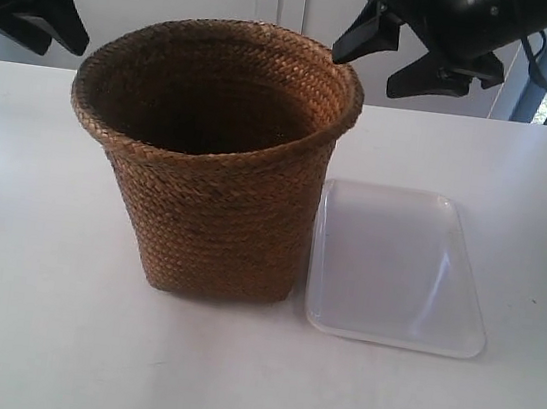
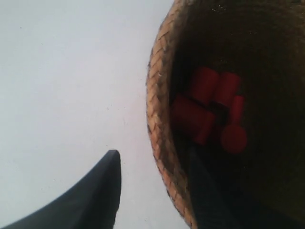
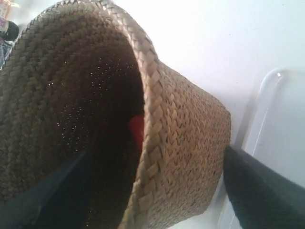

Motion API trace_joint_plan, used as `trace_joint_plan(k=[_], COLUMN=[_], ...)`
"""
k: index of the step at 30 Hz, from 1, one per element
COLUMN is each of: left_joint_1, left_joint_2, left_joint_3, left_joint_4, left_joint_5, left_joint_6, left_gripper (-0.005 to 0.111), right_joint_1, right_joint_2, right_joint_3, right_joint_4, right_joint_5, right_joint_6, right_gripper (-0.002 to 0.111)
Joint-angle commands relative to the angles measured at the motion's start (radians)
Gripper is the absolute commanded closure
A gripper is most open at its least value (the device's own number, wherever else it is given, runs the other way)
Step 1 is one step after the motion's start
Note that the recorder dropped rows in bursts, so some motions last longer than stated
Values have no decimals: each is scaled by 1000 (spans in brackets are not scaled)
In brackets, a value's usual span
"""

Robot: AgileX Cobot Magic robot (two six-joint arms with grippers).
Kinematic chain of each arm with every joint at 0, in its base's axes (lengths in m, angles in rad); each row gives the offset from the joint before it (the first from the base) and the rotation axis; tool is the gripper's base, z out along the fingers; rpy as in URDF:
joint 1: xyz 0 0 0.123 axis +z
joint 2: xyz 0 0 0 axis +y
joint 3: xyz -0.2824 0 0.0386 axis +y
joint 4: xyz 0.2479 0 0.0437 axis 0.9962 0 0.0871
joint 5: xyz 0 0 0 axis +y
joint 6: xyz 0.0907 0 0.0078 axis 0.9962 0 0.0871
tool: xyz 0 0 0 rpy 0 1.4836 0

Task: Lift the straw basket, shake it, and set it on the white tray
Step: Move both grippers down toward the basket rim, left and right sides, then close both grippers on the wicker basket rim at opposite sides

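The straw basket (image 1: 215, 187) stands upright on the white table, just left of the white tray (image 1: 396, 266), base close to the tray's rim. My left gripper (image 1: 82, 10) hovers open above and outside the basket's left rim. In the left wrist view the left gripper (image 2: 152, 157) lines up over the rim (image 2: 159, 119), one finger over the table and one over the inside. My right gripper (image 1: 363, 73) is open at the right rim. In the right wrist view the right gripper (image 3: 157, 152) straddles the basket wall (image 3: 190, 143), and the tray (image 3: 281, 124) lies by the outer finger.
Several red cylindrical pieces (image 2: 209, 109) lie in the bottom of the basket; a bit of red (image 3: 137, 129) also shows in the right wrist view. The white table (image 1: 37, 315) stretches in front and to the left. A pale wall stands behind.
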Motion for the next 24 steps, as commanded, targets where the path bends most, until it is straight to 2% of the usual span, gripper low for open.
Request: trace_joint_plan(k=[1,5,13,17,24], left_joint_1=[1,1,-1,-1,-1], left_joint_2=[-5,10,94,117,141], left_joint_3=[-7,-7,-7,-7,-7], left_joint_4=[-54,-97,-99,-101,-127], left_joint_5=[21,-4,2,-27,-37], left_joint_6=[-14,-14,-6,2,40], left_gripper=[57,57,56,43,41], right_joint_1=[2,2,31,68,81], right_joint_2=[0,0,0,6,72], right_joint_3=[-3,-3,-3,-3,-3], right_joint_4=[-49,-127,-133,-149,-183], right_joint_5=[-7,-7,-25,-77,-138], right_joint_6=[-14,13,27,30,112], right_gripper=[36,32,30,28,28])
